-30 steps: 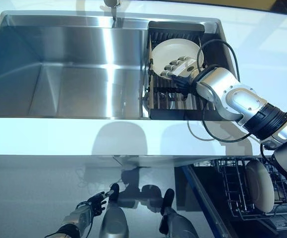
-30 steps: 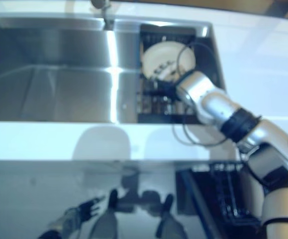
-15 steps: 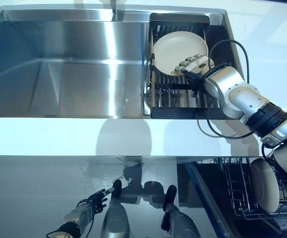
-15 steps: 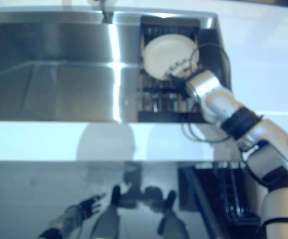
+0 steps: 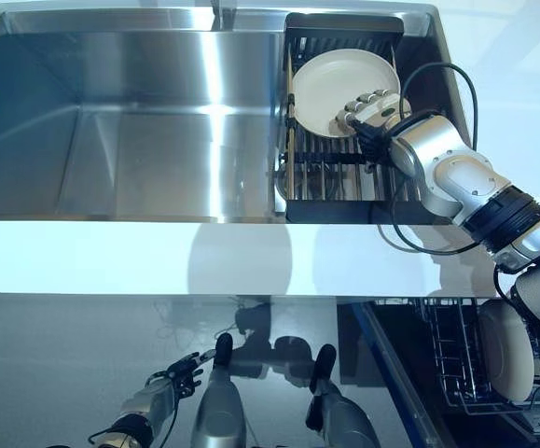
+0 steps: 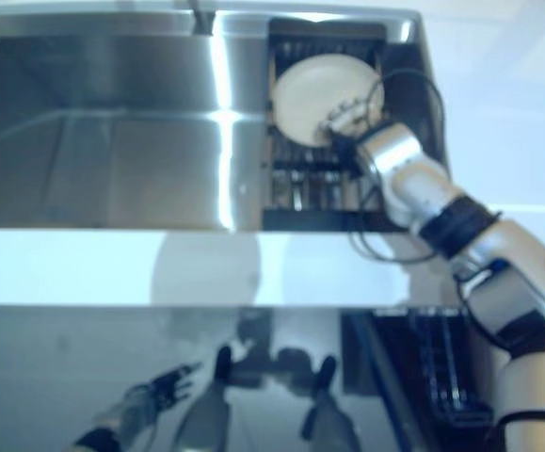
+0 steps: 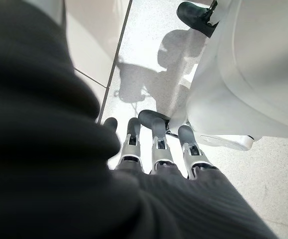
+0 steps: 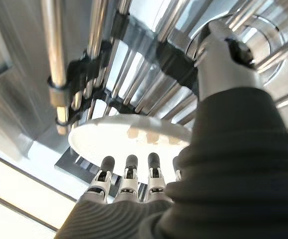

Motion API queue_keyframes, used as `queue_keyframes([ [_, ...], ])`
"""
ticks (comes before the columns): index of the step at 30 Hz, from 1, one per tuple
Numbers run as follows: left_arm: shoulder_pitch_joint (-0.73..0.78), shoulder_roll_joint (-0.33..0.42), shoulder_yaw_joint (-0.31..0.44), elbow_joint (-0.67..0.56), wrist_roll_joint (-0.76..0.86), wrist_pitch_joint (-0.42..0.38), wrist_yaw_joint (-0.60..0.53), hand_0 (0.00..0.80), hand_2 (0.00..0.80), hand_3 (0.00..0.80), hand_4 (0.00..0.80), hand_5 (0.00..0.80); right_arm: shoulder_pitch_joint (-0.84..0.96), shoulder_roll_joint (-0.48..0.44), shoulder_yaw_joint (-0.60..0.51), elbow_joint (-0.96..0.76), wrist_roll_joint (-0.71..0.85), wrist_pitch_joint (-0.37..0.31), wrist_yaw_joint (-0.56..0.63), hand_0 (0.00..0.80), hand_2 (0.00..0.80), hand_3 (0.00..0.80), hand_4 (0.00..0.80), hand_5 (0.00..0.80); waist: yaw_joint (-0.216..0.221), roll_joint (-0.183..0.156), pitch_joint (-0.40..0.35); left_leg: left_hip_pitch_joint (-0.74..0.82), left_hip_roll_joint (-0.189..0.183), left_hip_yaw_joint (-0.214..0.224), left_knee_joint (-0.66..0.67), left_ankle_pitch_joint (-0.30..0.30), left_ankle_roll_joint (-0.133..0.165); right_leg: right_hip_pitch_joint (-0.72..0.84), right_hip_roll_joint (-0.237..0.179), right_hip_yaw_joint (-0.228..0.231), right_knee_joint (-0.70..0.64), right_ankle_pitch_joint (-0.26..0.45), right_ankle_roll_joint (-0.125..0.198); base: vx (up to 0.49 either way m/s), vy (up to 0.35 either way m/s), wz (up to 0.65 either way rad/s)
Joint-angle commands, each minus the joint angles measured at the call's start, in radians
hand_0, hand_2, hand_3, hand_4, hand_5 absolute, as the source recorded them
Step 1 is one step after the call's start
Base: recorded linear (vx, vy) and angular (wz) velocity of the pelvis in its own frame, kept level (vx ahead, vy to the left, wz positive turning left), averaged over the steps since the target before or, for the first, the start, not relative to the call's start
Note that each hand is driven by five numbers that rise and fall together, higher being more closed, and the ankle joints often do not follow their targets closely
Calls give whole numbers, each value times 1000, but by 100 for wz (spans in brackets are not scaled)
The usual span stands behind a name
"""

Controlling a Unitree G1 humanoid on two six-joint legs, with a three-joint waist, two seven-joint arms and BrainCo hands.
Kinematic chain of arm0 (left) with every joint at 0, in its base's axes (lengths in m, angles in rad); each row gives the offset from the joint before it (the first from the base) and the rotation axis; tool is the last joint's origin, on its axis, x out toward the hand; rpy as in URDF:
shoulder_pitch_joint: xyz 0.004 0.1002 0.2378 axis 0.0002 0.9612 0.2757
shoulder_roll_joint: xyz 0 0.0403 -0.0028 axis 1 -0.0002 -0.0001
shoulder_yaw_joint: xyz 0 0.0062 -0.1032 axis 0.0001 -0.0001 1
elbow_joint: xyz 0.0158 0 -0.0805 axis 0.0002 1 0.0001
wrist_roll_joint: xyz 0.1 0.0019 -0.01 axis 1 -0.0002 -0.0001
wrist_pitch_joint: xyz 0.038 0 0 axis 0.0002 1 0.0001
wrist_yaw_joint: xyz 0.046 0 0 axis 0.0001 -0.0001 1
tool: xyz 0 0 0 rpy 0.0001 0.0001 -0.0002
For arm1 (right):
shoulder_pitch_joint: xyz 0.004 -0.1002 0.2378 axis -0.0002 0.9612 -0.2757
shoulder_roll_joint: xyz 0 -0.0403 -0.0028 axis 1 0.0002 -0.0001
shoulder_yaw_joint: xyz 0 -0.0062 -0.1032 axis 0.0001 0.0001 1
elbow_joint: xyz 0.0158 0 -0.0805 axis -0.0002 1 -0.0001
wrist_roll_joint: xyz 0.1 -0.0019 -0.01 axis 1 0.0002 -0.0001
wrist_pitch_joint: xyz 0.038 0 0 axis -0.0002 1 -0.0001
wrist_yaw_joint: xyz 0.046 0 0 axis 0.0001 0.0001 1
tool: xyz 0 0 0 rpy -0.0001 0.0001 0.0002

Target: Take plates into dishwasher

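Right robot hand (image 5: 367, 107) reaches into the dish rack (image 5: 339, 177) in the sink (image 5: 111, 140), fingers straight and spread against the cream plate (image 5: 335, 89) leaning there, thumb apart, nothing gripped yet; likely lining up a rim grasp. Another plate (image 5: 505, 347) already stands in the dishwasher rack (image 5: 447, 359) below the bench (image 5: 111, 257). Left robot hand (image 5: 178, 378) hangs idle low, fingers relaxed.

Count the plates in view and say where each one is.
2. One plate leans in the drying rack in the sink, with the right hand at its edge. The other plate stands in the dishwasher rack. More may be hidden there.
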Motion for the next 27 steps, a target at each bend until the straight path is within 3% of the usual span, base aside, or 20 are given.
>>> queue_keyframes([
  [1,-23,8,-13,-15,-36,0,-2,0,0,0,0,0,-168,-4,46,21,-65,30,-39,0,0,0,0,0,10,-49,3,-49,-89,36,-14,50,78,1,-49,19,-1,23,58,0,0,0],
  [18,-12,13,-16,-11,-22,-16,-11,0,0,0,0,0,-202,25,62,22,-39,59,-35,0,0,0,0,0,29,-57,4,-54,-91,26,-14,47,81,0,-51,6,-1,24,60,1,-2,2],
  [27,-19,10,-12,-52,-95,-50,0,0,0,0,0,0,-186,35,61,32,-63,58,-15,0,0,0,0,0,36,-47,34,-69,-91,30,-14,54,80,-14,-53,1,-1,30,59,-16,0,3],
])
